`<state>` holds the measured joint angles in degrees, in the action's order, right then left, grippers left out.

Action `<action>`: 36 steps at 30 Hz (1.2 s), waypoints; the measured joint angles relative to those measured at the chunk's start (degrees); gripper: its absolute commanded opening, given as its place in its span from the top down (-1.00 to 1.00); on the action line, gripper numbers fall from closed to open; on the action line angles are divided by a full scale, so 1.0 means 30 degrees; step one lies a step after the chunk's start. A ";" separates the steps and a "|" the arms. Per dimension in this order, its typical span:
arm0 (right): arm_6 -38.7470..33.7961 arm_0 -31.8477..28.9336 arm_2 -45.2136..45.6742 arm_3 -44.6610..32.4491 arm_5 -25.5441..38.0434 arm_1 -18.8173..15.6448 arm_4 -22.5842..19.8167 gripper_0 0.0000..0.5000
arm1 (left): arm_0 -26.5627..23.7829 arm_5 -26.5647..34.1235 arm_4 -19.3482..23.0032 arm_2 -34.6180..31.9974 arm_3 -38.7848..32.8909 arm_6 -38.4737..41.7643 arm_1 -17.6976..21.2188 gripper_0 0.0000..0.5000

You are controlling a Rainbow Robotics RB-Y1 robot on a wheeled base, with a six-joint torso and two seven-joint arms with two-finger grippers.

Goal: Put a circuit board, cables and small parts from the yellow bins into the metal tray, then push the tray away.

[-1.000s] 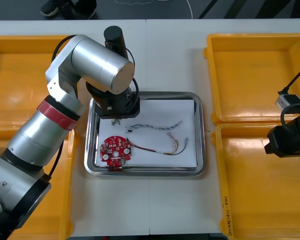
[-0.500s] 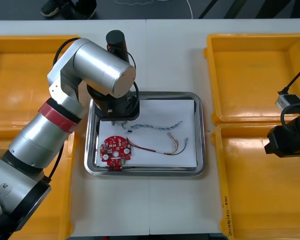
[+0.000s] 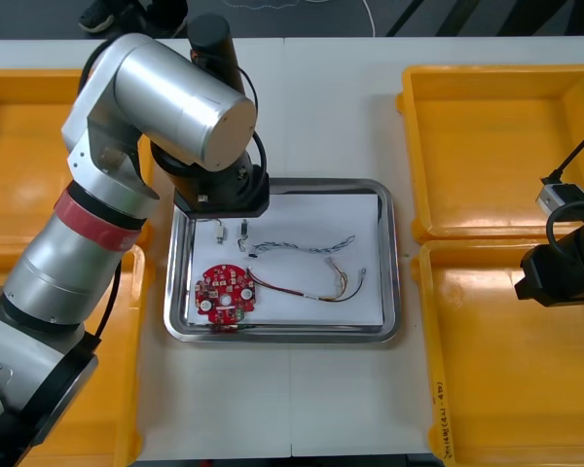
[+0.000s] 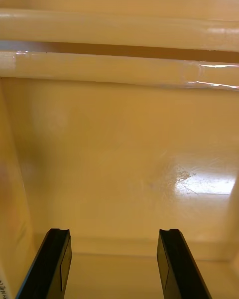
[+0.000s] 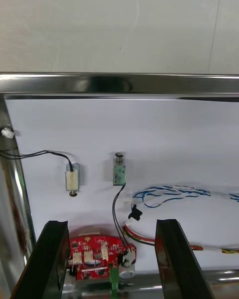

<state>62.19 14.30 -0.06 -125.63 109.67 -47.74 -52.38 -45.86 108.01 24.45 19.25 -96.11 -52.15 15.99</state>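
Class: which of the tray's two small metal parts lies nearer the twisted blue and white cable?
The right-hand small metal part, beside that twisted cable; the left-hand part lies farther off.

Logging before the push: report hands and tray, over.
Left hand open, empty, above tray, far-left corner. Right hand open over near right bin, idle. Tray holds circuit board, cables, small metal parts. Left arm overhangs tray.

The metal tray [image 3: 393, 272] has a polished, mirror-bright rim and is matt white inside. Beside it, the yellow bins [image 3: 506, 146] are smooth, glossy plastic; the bench [image 3: 331, 107] under it is matt.
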 measured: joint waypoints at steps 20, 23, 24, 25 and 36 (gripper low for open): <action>0.0000 -0.0004 0.0008 0.0008 -0.0001 0.0004 -0.0002 -1.00 | -0.0650 0.0501 0.3370 -0.2571 -0.1873 0.0000 0.4322 -1.00; 0.0000 -0.0005 0.0013 0.0011 -0.0003 0.0007 -0.0003 -1.00 | -0.1012 0.0506 0.4265 -0.2601 -0.1334 -0.0001 0.5466 -1.00; 0.0000 -0.0006 0.0015 0.0012 -0.0003 0.0007 -0.0003 -1.00 | -0.1109 0.0506 0.4522 -0.2602 -0.1179 -0.0001 0.5818 -1.00; 0.0000 -0.0006 0.0015 0.0012 -0.0003 0.0008 -0.0003 -1.00 | -0.1178 0.0507 0.4759 -0.2604 -0.1070 -0.0001 0.6152 -1.00; 0.0000 -0.0011 0.0049 0.0019 -0.0005 0.0009 -0.0003 -1.00 | -0.1268 0.0511 0.5986 -0.3218 0.0645 -0.0512 0.8868 -1.00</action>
<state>62.19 14.27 0.09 -125.57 109.66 -47.72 -52.38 -49.66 109.54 42.40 9.59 -94.17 -53.69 42.60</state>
